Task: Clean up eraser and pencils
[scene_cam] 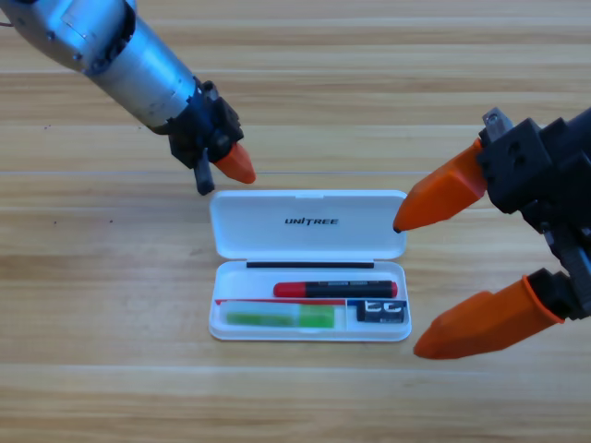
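Only readable thing here is "UNITREE" in dark capital letters, printed on the inside of the open lid of the white case [309,226]. No other readable text, only unclear markings on the eraser and the black, red-ended pencil.
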Controlling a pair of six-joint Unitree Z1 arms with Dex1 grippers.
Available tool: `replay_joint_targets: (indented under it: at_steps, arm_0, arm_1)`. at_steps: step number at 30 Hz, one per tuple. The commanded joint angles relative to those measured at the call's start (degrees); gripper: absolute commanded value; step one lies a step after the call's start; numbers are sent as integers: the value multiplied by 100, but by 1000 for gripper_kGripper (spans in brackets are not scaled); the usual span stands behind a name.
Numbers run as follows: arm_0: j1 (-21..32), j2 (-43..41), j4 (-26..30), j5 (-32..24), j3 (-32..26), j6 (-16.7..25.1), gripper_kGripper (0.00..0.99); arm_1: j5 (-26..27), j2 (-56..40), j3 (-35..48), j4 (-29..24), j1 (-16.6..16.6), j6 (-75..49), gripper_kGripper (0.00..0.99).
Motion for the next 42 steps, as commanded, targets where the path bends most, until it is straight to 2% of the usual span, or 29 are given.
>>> replay_joint_targets:
  at_steps: [1,7,13,32,42]
  arm_0:
    - [-281,363,30,-68,93,37,0]
    - [-369,433,126,-68,41,19,0]
    - [-484,363,504,-85,-21,19,0]
    - [-677,-182,1040,-94,-56,19,0]
    - [-844,-613,1216,-261,129,-16,0]
  arm_1:
    - [142,-227,158,-134,-16,96,942]
    - [151,-271,149,-134,-16,149,943]
    - [151,-236,149,-134,-16,149,943]
    - [230,-175,176,-134,-16,149,943]
    - [230,28,176,-134,-16,140,943]
